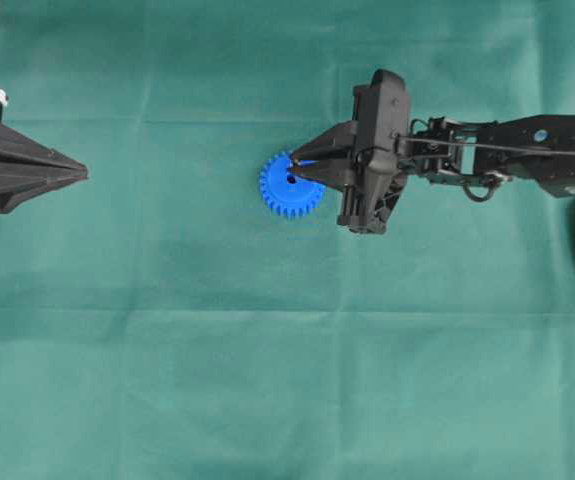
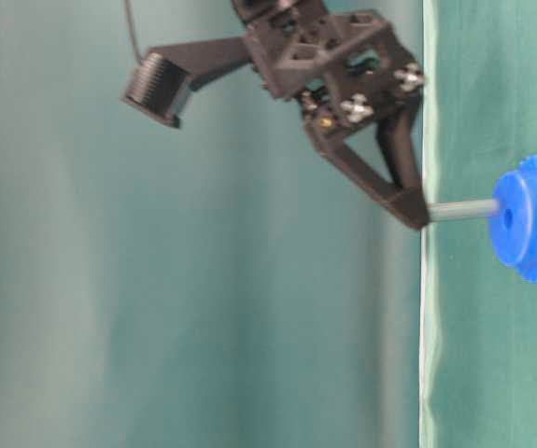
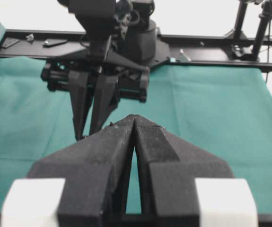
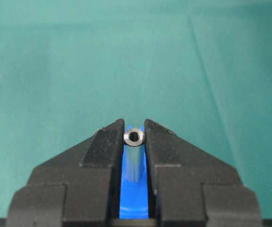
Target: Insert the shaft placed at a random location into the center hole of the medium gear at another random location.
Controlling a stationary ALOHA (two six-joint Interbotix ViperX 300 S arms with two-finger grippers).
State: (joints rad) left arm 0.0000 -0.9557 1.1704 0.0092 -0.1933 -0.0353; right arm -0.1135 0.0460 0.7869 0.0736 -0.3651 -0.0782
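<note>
Pinched between the tips of the right pincer (image 4: 135,130), the shaft (image 4: 135,137) showed its hollow end to the right wrist camera, with the medium gear (image 4: 135,198) directly beneath it — a grip near the top that probably left the lower length free to enter. Only the table-level view showed how far that had gone: the shaft's far end met the raised hub beside the center hole (image 2: 505,219), all of its length still outside, so seating looked not yet begun. From overhead the gear lay flat on the green counter (image 1: 167,380), the pincer's tips over its hub. Well away from the gear, the left pincer (image 1: 84,173) sat idle, its tips pressed together on nothing.
</note>
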